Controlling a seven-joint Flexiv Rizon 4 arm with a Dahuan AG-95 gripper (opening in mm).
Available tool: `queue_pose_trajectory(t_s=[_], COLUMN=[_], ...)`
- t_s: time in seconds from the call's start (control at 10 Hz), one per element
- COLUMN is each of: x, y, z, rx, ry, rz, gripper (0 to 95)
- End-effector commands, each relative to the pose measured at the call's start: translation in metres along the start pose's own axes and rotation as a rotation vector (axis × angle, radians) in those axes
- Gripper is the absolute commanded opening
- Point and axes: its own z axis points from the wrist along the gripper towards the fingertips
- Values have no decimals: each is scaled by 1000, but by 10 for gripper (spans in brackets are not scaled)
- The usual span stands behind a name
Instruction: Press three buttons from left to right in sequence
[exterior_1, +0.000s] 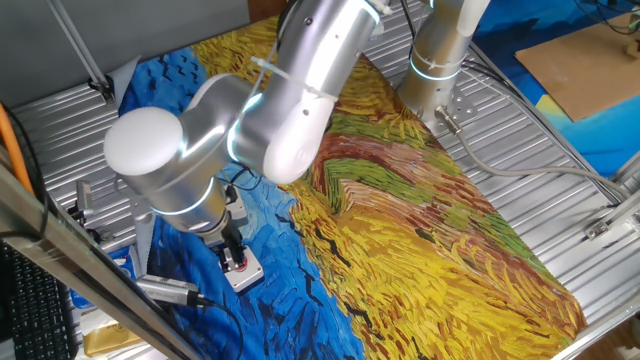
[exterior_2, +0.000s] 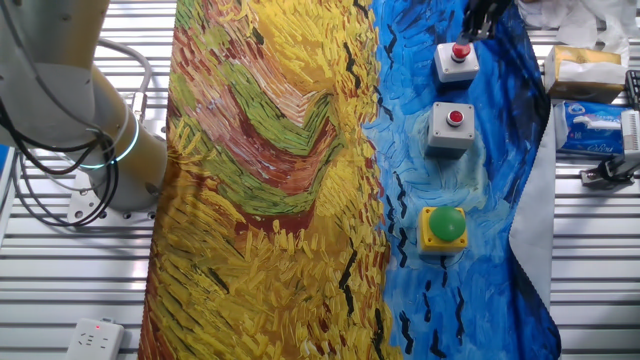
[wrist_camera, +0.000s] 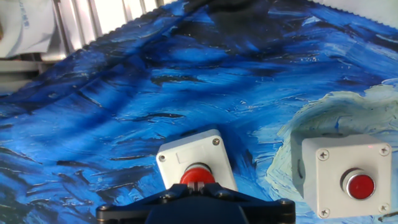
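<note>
— At the upper right of the other fixed view, where was the gripper (exterior_2: 487, 20) placed?

— It was held just above the far grey button box (exterior_2: 457, 61), whose red cap (wrist_camera: 197, 177) was seen right at the fingertips in the hand view, low in the frame.

— And the other boxes?

— A second grey box (exterior_2: 451, 129) was found mid-right, and the yellow box with the green cap (exterior_2: 444, 228) lower right, all in a row on the blue part of the painted cloth (exterior_2: 300, 150).

— Were the fingers spread or pressed together?

— They were pressed together, the tips just above the red cap.

— Which step was judged to be in hand?

— A press on an end button, whether first or last could not be settled. A short straight push down, centred on the cap, was called for next.
</note>
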Motion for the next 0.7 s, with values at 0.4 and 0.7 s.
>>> queue_pose_trajectory(t_s=[0.4, 0.7], x=[13, 19], y=[-10, -39], z=[-30, -43], rx=[9, 6], ry=[4, 17], rz=[1, -37], gripper=[0, 0])
